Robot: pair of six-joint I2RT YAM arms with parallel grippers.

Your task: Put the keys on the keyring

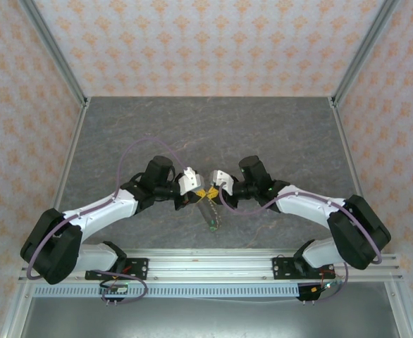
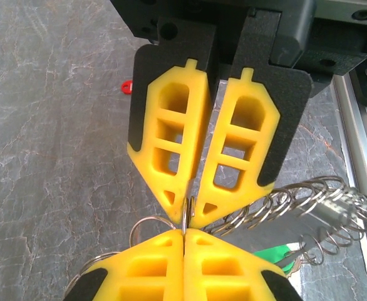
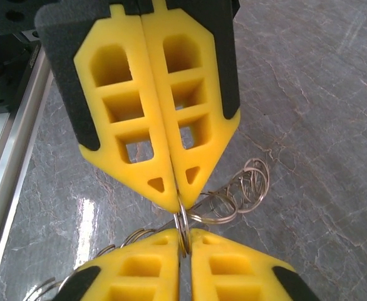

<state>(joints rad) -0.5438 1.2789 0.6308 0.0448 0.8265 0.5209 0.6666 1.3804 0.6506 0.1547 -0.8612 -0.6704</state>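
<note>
My left gripper [image 1: 201, 191] and right gripper [image 1: 211, 190] meet tip to tip above the middle of the table. Both pinch the same thin metal ring [image 2: 185, 216] of the keyring [image 2: 309, 207], a string of silvery wire loops with a green tag [image 2: 274, 256] that hangs down beside them. In the left wrist view my left gripper [image 2: 185, 233] is shut tight on that ring, and the right gripper [image 2: 188, 216] faces it from the opposite side. In the right wrist view my right gripper [image 3: 183, 237] holds the ring [image 3: 182, 221] in a narrow gap. One of the keys, seen as a small red tag [image 2: 127, 86], lies on the table beyond.
The grey marbled table [image 1: 263, 134] is walled by patterned panels on three sides. An aluminium rail [image 1: 213, 264] with both arm bases runs along the near edge. The keyring's loops [image 1: 212, 215] dangle toward the rail.
</note>
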